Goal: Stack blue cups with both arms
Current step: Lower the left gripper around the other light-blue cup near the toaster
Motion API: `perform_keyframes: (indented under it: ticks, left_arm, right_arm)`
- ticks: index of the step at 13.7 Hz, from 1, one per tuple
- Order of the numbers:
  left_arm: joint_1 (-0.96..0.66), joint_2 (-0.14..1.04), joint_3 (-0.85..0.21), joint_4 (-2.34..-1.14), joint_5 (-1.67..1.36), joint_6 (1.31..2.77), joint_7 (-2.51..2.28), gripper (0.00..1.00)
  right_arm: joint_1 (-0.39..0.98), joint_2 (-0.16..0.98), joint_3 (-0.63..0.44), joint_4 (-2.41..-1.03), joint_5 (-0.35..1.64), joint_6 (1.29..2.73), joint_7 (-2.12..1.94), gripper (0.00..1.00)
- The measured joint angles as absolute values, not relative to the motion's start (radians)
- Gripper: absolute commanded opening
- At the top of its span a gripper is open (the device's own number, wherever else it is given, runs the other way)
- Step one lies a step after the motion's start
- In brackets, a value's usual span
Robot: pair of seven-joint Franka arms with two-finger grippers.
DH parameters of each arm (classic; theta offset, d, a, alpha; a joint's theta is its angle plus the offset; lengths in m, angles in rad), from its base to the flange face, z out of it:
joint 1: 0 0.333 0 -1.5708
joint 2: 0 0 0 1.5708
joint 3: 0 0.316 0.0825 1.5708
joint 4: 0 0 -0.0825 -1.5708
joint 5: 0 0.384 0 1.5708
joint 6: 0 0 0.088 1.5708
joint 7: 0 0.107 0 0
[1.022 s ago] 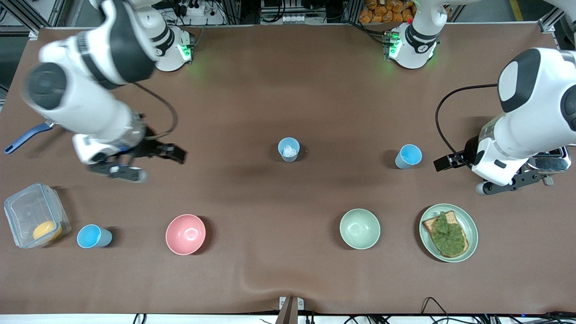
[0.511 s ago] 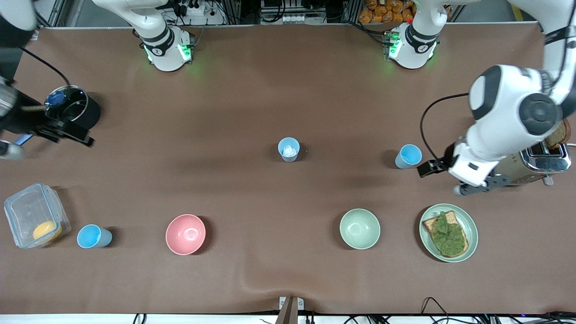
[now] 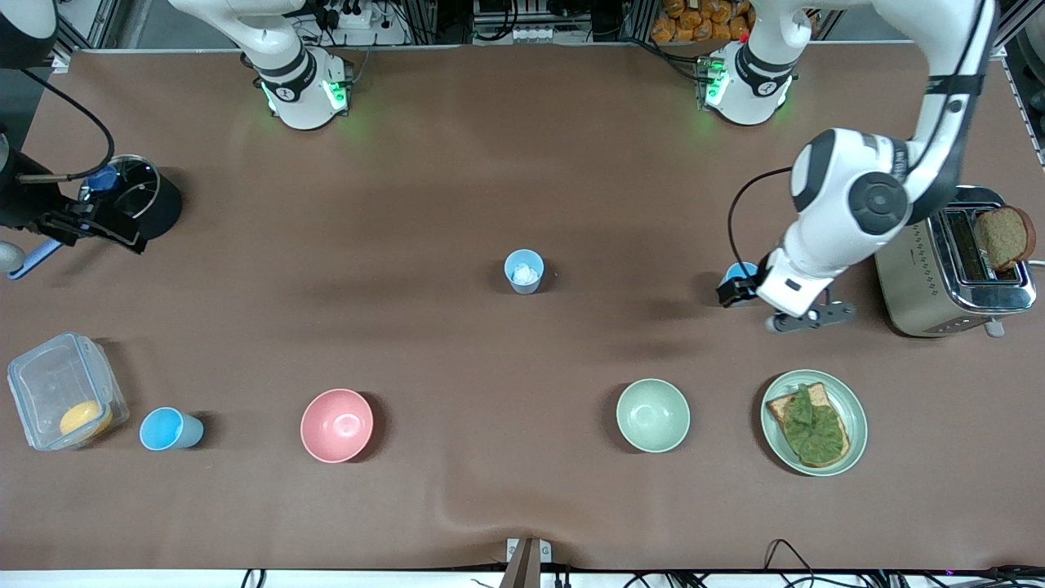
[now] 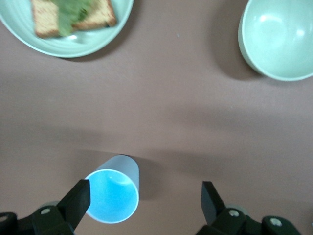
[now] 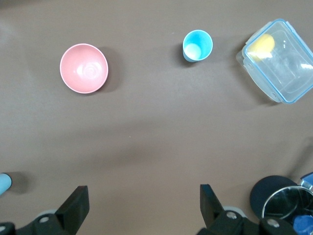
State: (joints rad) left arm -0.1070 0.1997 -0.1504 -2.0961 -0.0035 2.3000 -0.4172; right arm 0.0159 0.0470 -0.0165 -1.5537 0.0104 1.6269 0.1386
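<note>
Three blue cups stand on the brown table. One (image 3: 523, 271), with something white in it, is in the middle. A second (image 3: 171, 429) stands near the clear box. The third (image 3: 740, 271) is partly hidden under my left arm. My left gripper (image 3: 808, 317) hovers over it, open. In the left wrist view this cup (image 4: 113, 196) stands upright between the fingers, close to one fingertip (image 4: 78, 198), untouched. My right gripper (image 3: 96, 237) hangs open and empty at the right arm's end of the table. Its wrist view shows the cup (image 5: 197, 45) by the box.
A pink bowl (image 3: 336, 425), a pale green bowl (image 3: 652, 415) and a plate with toast (image 3: 849, 400) lie nearer the front camera. A toaster (image 3: 922, 286) stands beside my left arm. A black pot (image 3: 159, 208) and a clear lidded box (image 3: 61, 384) are at the right arm's end.
My left arm has come down over the blue cup. My right arm has pulled away from the table's middle to its own end. Both grippers stayed open.
</note>
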Motion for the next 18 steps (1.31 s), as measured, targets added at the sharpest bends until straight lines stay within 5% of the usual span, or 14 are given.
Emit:
perform_keyframes:
  ticks: [18]
  left_arm:
    - [-0.135, 0.279, -0.150, -2.188, -0.004, 2.416, -0.457, 0.98]
  right_arm:
    - [0.012, 0.038, -0.033, -1.555, -0.001, 1.623, 0.026, 1.00]
